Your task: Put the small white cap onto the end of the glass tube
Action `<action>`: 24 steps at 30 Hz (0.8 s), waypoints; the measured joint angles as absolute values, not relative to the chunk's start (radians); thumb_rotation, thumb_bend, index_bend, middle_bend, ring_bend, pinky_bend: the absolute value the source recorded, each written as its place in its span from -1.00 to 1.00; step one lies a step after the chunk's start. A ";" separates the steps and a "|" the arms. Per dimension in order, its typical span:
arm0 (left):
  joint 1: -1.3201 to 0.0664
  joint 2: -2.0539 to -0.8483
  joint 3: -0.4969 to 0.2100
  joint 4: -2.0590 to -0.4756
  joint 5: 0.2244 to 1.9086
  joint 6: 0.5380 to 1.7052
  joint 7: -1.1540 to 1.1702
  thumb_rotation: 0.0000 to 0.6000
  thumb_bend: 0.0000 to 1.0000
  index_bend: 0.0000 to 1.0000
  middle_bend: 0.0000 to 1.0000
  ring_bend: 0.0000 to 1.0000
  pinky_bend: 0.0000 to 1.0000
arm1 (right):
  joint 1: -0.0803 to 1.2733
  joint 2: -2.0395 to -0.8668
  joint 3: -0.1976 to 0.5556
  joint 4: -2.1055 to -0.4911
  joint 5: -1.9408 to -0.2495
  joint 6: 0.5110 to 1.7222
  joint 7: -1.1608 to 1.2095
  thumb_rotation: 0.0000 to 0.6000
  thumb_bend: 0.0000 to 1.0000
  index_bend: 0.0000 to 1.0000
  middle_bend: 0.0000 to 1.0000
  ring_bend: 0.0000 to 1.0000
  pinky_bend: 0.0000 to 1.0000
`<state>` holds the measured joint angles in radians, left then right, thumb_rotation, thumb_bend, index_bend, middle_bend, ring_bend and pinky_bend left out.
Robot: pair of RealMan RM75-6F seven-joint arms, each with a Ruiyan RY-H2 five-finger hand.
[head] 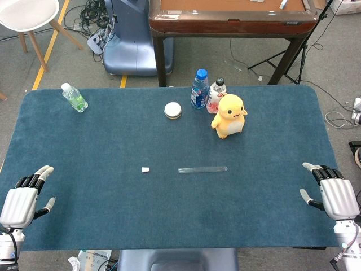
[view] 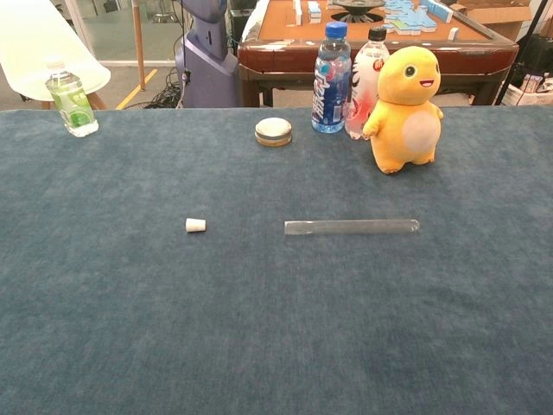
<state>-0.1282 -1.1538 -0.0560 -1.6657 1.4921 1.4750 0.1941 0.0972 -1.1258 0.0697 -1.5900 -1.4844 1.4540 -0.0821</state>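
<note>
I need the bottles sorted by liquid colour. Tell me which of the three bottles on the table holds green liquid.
The small bottle at the far left corner, alone. The blue-capped bottle and the black-capped bottle stand together beside the yellow plush toy.

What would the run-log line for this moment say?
cap: on cloth, left of tube | tube: lying flat, uncapped | left hand: open | right hand: open

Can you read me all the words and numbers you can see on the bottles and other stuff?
Nothing here can be read for sure.
Blue-capped bottle: white writing on its blue label, too blurred to read.
Black-capped bottle: red and white label, print too small to read.
Green bottle: label too blurred to read.
Left hand: tiny print at the wrist, too small to read.
Yellow toy, round tin, white cap, glass tube: no writing visible.
</note>
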 measured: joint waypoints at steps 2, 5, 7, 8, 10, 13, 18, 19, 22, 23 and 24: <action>-0.130 -1.155 -0.055 -1.665 1.494 1.473 0.195 1.00 -0.44 -0.72 -0.68 -0.55 -0.57 | 0.098 -1.126 0.069 -1.589 -1.484 1.452 -0.082 1.00 -0.43 -0.52 -0.36 -0.50 -0.41; -0.132 -1.156 -0.055 -1.664 1.495 1.471 0.196 1.00 -0.44 -0.72 -0.68 -0.55 -0.57 | 0.099 -1.126 0.069 -1.589 -1.485 1.450 -0.080 1.00 -0.43 -0.52 -0.36 -0.50 -0.41; -0.132 -1.157 -0.054 -1.664 1.497 1.472 0.195 1.00 -0.44 -0.72 -0.68 -0.55 -0.57 | 0.099 -1.126 0.068 -1.589 -1.486 1.451 -0.077 1.00 -0.43 -0.52 -0.36 -0.50 -0.41; -0.133 -1.157 -0.054 -1.664 1.498 1.472 0.195 1.00 -0.44 -0.72 -0.67 -0.55 -0.57 | 0.099 -1.125 0.068 -1.589 -1.488 1.451 -0.076 1.00 -0.43 -0.52 -0.36 -0.50 -0.41; -0.134 -1.157 -0.054 -1.662 1.500 1.472 0.193 1.00 -0.44 -0.72 -0.67 -0.55 -0.57 | 0.100 -1.123 0.068 -1.590 -1.490 1.452 -0.072 1.00 -0.43 -0.52 -0.36 -0.50 -0.41; -0.138 -1.159 -0.056 -1.656 1.503 1.470 0.186 1.00 -0.44 -0.70 -0.65 -0.54 -0.57 | 0.102 -1.116 0.071 -1.598 -1.493 1.453 -0.065 1.00 -0.43 -0.52 -0.36 -0.50 -0.41; -0.157 -1.156 -0.063 -1.648 1.507 1.452 0.180 1.00 -0.44 -0.68 -0.57 -0.41 -0.45 | 0.107 -1.106 0.080 -1.614 -1.489 1.455 -0.076 1.00 -0.43 -0.52 -0.36 -0.50 -0.41; -0.163 -1.155 -0.066 -1.647 1.509 1.447 0.177 1.00 -0.44 -0.66 -0.52 -0.36 -0.38 | 0.108 -1.103 0.082 -1.618 -1.488 1.455 -0.078 1.00 -0.43 -0.52 -0.36 -0.50 -0.41; -0.182 -1.149 -0.072 -1.644 1.515 1.427 0.168 1.00 -0.39 -0.63 -0.36 -0.15 -0.11 | 0.112 -1.096 0.088 -1.630 -1.484 1.455 -0.084 1.00 -0.43 -0.52 -0.36 -0.49 -0.41; -0.190 -1.147 -0.074 -1.644 1.517 1.418 0.165 1.00 -0.36 -0.61 -0.27 -0.05 0.04 | 0.113 -1.094 0.090 -1.635 -1.482 1.454 -0.087 1.00 -0.43 -0.52 -0.36 -0.49 -0.41; -0.199 -1.145 -0.076 -1.643 1.520 1.409 0.160 1.00 -0.35 -0.60 -0.21 0.02 0.14 | 0.114 -1.091 0.092 -1.641 -1.479 1.453 -0.091 1.00 -0.43 -0.52 -0.36 -0.49 -0.41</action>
<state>-0.1986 -1.1451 -0.0758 -1.6431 1.5199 1.4089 0.1602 0.1139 -1.0914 0.0922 -1.6407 -1.4788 1.4533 -0.0906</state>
